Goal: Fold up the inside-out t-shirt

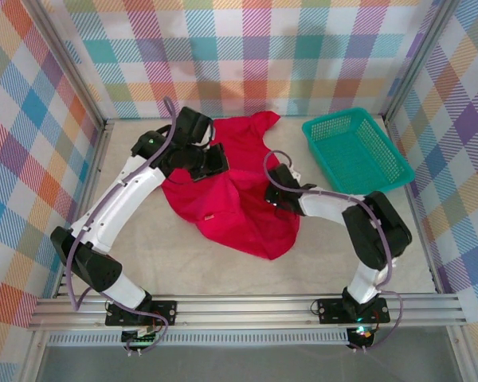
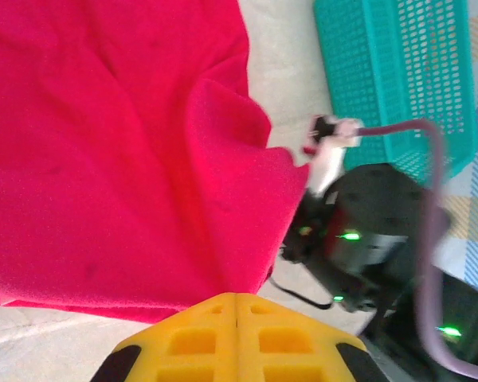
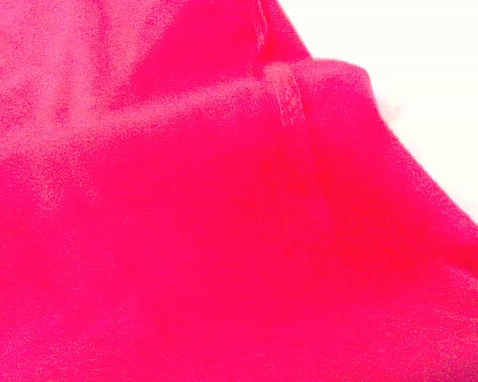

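Both arms reach forward and bend inward toward each other, the left gripper (image 1: 209, 161) with its yellow fingers (image 2: 199, 338) pressed flat together, the right gripper (image 1: 276, 196) angled low, its jaws hidden.

free: near table (image 1: 191, 267) strip | blocked: basket (image 1: 354, 151) far right, t-shirt (image 1: 239, 199) centre

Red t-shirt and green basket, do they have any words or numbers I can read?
The small white label on the red t-shirt: too small to read.
The teal basket: no words or numbers to see.
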